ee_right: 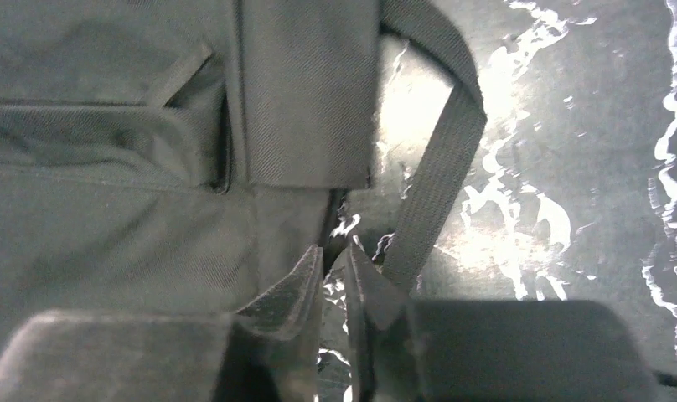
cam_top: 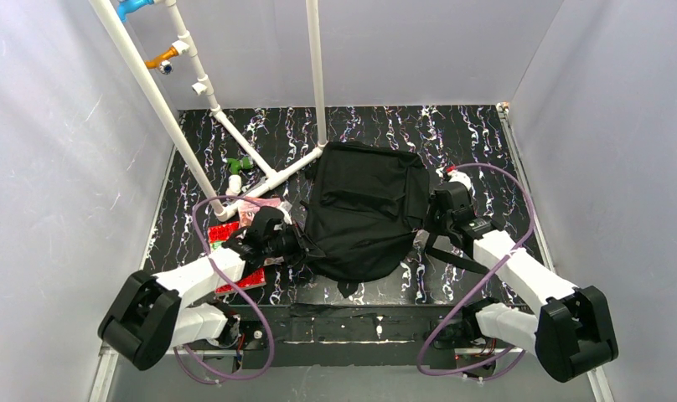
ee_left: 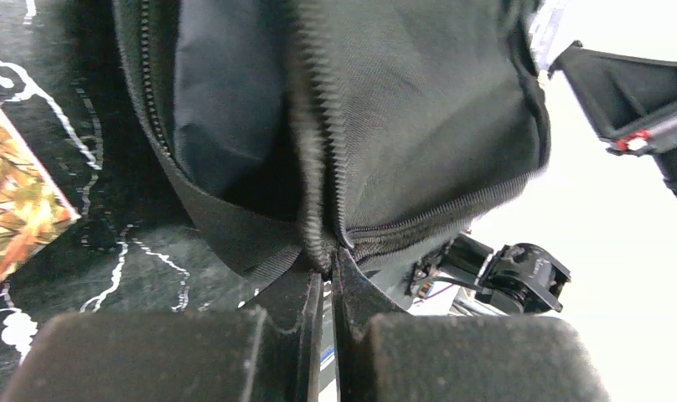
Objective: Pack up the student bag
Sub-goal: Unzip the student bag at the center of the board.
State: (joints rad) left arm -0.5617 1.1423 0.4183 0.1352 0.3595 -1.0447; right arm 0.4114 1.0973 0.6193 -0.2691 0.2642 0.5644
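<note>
The student bag (cam_top: pixel 364 209), a large black backpack, lies in the middle of the table. My left gripper (cam_top: pixel 306 249) is at its left edge. In the left wrist view its jaws are shut on the bag's zipper edge (ee_left: pixel 322 151), which gapes open and shows the dark lining (ee_left: pixel 226 109). My right gripper (cam_top: pixel 433 219) is at the bag's right edge. In the right wrist view the jaws are almost closed, the tips empty at the fabric edge (ee_right: pixel 302 126) beside a black shoulder strap (ee_right: pixel 440 176). The strap hangs toward the near side (cam_top: pixel 457 255).
A red book (cam_top: pixel 230 239) lies under my left arm and an orange and yellow leafy picture shows in the left wrist view (ee_left: pixel 17 201). A pink packet (cam_top: pixel 260 208), a white bottle (cam_top: pixel 234 182) and a green toy (cam_top: pixel 239 164) sit by the white pipe frame (cam_top: pixel 260 159). A small white and red item (cam_top: pixel 457 176) is behind my right gripper.
</note>
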